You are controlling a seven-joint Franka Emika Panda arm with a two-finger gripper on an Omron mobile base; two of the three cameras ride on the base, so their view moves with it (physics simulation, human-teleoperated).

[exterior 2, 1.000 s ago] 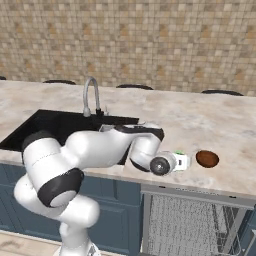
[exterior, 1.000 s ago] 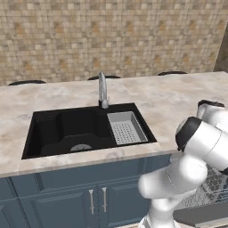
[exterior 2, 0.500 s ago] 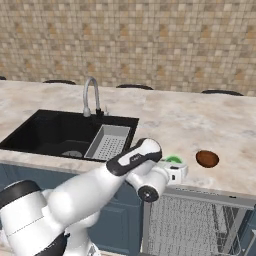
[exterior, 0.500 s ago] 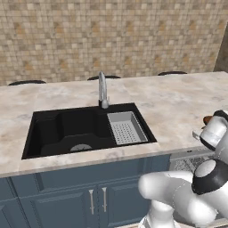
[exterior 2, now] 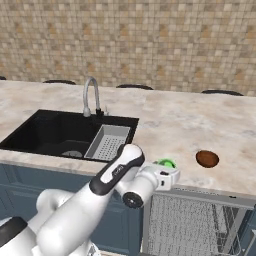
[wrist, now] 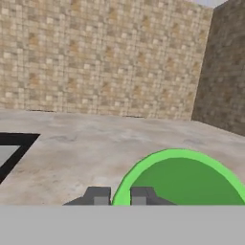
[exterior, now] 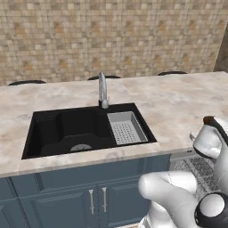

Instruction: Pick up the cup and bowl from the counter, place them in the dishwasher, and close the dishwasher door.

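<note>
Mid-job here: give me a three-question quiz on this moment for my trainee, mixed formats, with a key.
1. True or false: the gripper is shut on the rim of the cup.
2. Which item sits on the counter, away from the gripper? A) the bowl B) a plate C) a kettle
3. Fill in: the dishwasher stands open, and its wire ____ shows below the counter edge.

Key: 1 true; 2 A; 3 rack
</note>
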